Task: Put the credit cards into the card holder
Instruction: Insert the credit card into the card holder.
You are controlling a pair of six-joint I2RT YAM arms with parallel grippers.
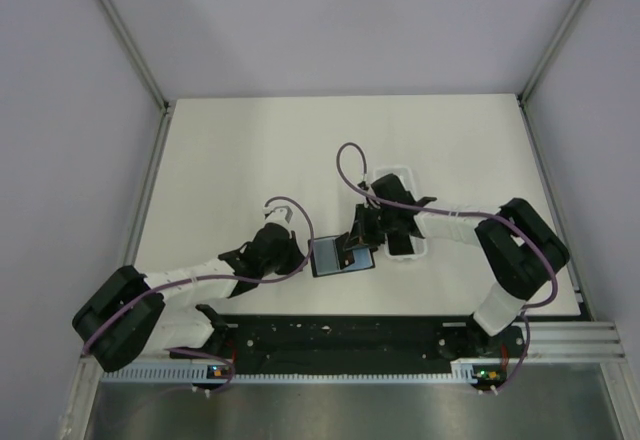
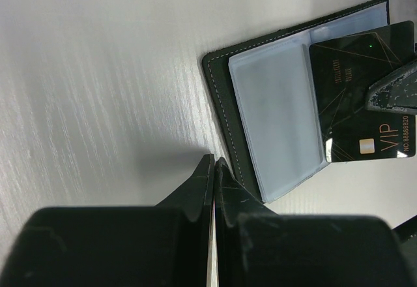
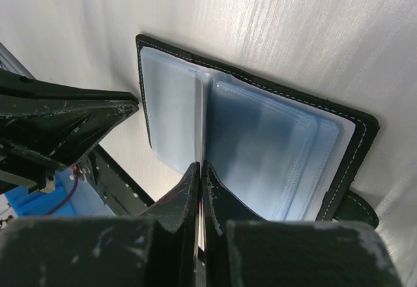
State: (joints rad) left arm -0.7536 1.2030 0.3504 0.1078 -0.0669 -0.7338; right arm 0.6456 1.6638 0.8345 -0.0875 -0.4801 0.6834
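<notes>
Currently: one card gripped over the open card holder

The card holder (image 2: 273,98) is laid open on the table (image 2: 98,72), near the table's front middle, with its blue-grey lining turned upward. One of the credit cards (image 2: 355,104), dark with gold lines and "VIP" printed on it, is clenched in the right jaws. From the left wrist it is seen over the far half of the holder; whether it is touching the lining cannot be told. From the right wrist the card is seen only edge-on, as a thin pale line over the fold between the holder's pockets. The left jaws are pressed together with nothing seen between them. They are placed just beside the holder's stitched edge, low over the table. A white tray (image 1: 400,172) behind the holder is partly covered by the right arm (image 1: 455,222).
</notes>
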